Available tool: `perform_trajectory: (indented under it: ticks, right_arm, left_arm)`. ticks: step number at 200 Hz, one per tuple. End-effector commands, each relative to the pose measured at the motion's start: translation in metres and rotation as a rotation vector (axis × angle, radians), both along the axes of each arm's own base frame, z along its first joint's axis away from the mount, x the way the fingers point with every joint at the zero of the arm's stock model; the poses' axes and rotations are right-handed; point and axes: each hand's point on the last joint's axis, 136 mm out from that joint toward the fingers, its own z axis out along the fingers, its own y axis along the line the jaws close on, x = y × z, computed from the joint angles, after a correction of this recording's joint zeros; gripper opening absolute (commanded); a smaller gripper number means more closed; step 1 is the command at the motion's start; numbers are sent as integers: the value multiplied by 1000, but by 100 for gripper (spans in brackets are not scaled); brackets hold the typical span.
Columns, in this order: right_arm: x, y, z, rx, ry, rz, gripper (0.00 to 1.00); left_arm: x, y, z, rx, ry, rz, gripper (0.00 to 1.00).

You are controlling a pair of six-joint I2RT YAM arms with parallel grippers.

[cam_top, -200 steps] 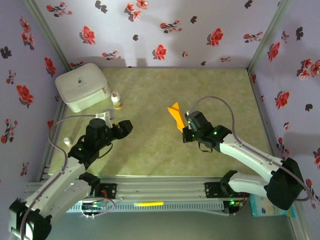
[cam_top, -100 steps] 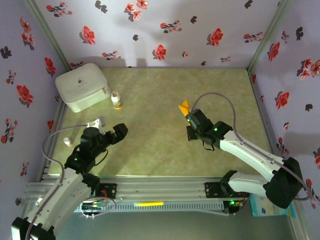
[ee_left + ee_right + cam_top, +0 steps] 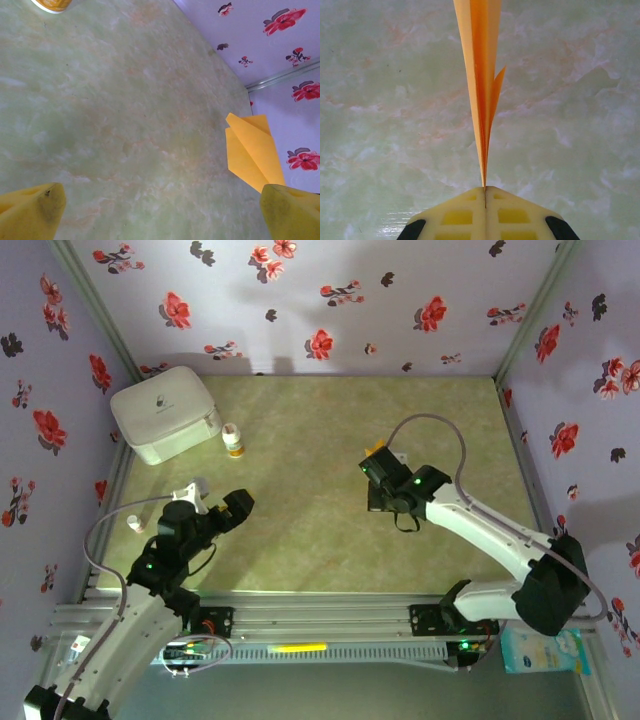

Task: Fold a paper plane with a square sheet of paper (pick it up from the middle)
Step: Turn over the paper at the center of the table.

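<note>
- Left gripper [image 3: 160, 212]: jaws spread wide, grasping nothing, well above the green surface [image 3: 300, 430] at near left.
- Paper plane [image 3: 479, 75]: folded orange dart, seen edge-on, apparently held off the surface, right of centre.
- Right gripper [image 3: 485, 192]: clenched on one end of the plane.
- Judged step: folding looks finished. The next move calls for a gentle set-down, releasing without crushing the layers.

Two arms of glossy white shell links [image 3: 490, 536], black joint housings [image 3: 190, 525], small green indicator lights [image 3: 413, 481], thin grey cable loops [image 3: 428, 418], left gripper [image 3: 160, 214] with rounded yellow fingertips [image 3: 32, 210], right gripper [image 3: 485, 190] with pale yellow, grid-recessed fingers [image 3: 457, 216]
</note>
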Motion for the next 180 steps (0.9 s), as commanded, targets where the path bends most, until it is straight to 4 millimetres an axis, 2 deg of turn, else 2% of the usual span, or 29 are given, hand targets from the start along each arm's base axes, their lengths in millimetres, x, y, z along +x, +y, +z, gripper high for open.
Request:
perform_trajectory:
  ticks: [1, 25, 51, 79, 108, 136, 180]
  right_arm:
    - [-2, 1, 5, -7, 24, -7, 0]
    - [-3, 1, 5, -10, 23, -4, 0]
    - [0, -8, 10, -47, -16, -9, 0]
    - [11, -11, 27, -101, -97, 40, 0]
    - [19, -24, 37, -290, -113, 92, 0]
    - [19, -28, 30, -521, -66, 185, 0]
    - [14, 9, -9, -691, 12, 377, 0]
  left_arm:
    - [0, 1, 0, 2, 17, 1, 100]
    - [-3, 2, 5, 57, 8, -22, 100]
    - [-7, 6, 4, 110, 12, -38, 100]
    - [-6, 10, 1, 120, 23, -25, 100]
    - [-2, 17, 8, 136, 19, 11, 100]
    - [-6, 38, 19, 208, 6, 91, 100]
    - [-10, 43, 29, 242, -1, 97, 100]
